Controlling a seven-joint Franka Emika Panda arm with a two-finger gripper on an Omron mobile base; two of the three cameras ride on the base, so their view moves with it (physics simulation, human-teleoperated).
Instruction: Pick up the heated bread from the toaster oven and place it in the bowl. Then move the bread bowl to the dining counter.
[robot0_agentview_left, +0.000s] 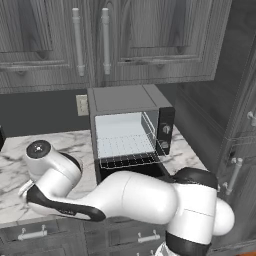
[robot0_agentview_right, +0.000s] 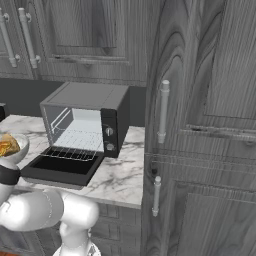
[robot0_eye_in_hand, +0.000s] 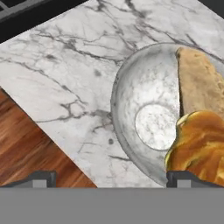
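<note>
Gripper (robot0_eye_in_hand: 109, 178) tips sit wide apart at the near edge of the hand view, one dark tip low on the left over the brown wood floor, the other low on the right just at the rim of the bowl (robot0_eye_in_hand: 131, 144). Nothing is between them, so the jaws stand open and empty. The bowl, grey-white and marbled, rests on the worktop near its edge, with brown wood floor (robot0_eye_in_hand: 26, 148) showing beyond that edge. Inside it lies the heated bread (robot0_eye_in_hand: 201, 144), a bumpy golden-orange piece, against the bowl's right side, and touching it, farther along, a longer tan baguette piece (robot0_eye_in_hand: 199, 85). A black strip of the stove crosses the far left corner.

From the left base view, the toaster oven (robot0_agentview_left: 131, 127) stands on the worktop against the dark back wall, its black door dropped flat toward me and its wire rack (robot0_agentview_left: 127, 150) pulled partly forward and bare. The black side panel with knobs is on its right. The white arm (robot0_agentview_left: 125, 197) sweeps from the lower right across to the left, its hand low at the worktop's near left edge. Grey wood cabinets hang above.

In the right base view, the oven (robot0_agentview_right: 85, 122) sits left of a tall grey cabinet (robot0_agentview_right: 200, 125), door down, rack empty. At the far left edge the bowl (robot0_agentview_right: 17, 150) shows with the golden bread (robot0_agentview_right: 7, 146) in it, just above the arm's dark wrist band.
</note>
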